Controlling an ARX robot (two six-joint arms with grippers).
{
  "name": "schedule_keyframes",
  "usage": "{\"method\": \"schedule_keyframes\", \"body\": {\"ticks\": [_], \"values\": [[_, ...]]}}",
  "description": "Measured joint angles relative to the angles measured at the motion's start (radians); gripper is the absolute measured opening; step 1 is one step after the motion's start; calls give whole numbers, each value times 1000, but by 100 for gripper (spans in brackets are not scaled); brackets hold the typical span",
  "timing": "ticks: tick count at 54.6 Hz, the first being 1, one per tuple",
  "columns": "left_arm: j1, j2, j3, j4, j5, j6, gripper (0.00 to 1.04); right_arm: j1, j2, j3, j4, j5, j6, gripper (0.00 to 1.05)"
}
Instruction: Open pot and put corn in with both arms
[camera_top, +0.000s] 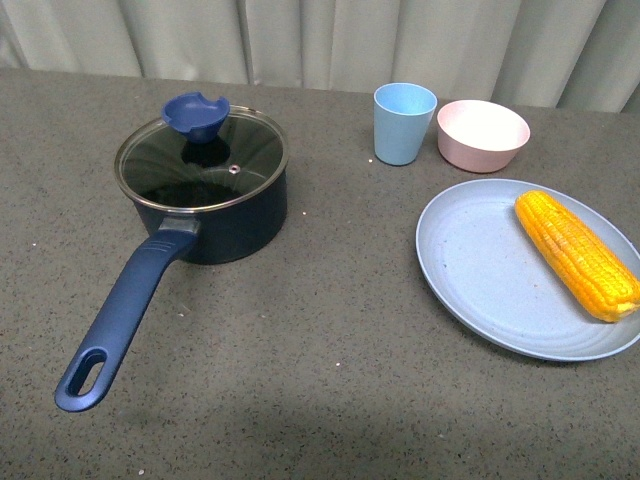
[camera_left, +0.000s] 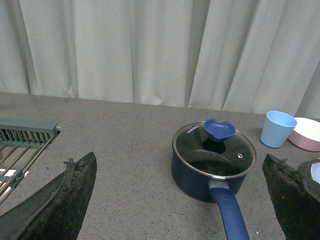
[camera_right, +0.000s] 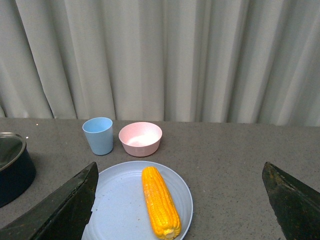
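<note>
- The dark navy-blue round saucepan (camera_top: 225, 220) stands upright at about 10 o'clock on the grey speckled tabletop (camera_top: 330, 360), as my front camera sees it. It is closed by a round glass lid with a metal rim (camera_top: 245, 150).
- A blue cupped plastic knob (camera_top: 196, 115) rises from the middle of the lid, and a small metal vent sits in the glass toward 4 o'clock of the knob.
- The saucepan's long blue handle with a loop hole (camera_top: 125, 310) runs out toward 7 o'clock, with the looped end nearest me.
- The whole yellow-orange corn cob (camera_top: 575, 252) lies at about 3 o'clock on the table, well apart from the saucepan. It rests on the 2 o'clock side of a pale blue round plate (camera_top: 470, 270), and its length runs from 11 to 5 o'clock.
- A pale blue plastic cup (camera_top: 404, 122) stands upright at about 1 o'clock, just past the plate's far rim. A pink round bowl (camera_top: 482, 135) sits just beside it at its 3 o'clock, with a sliver of table between them.
- My left pincer (camera_left: 177, 160) is spread wide and holds nothing. Its dark fingers (camera_left: 75, 195) frame the lidded saucepan without touching it.
- My right pincer (camera_right: 180, 167) is likewise spread wide and holds nothing. Its dark fingers (camera_right: 70, 205) frame the plate and cob, clear of both.
- A grey-green slatted rack (camera_left: 25, 132) shows in my left wrist camera, on the side of the saucepan away from the cup.
- A pale pleated curtain (camera_top: 330, 40) hangs behind the table at 12 o'clock.
</note>
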Motion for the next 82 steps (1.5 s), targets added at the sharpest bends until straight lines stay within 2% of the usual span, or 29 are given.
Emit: {"method": "schedule_keyframes", "body": {"ticks": [82], "values": [[0, 0, 0, 0, 0, 0, 98, 0, 0, 0, 0, 0, 0, 96]]}}
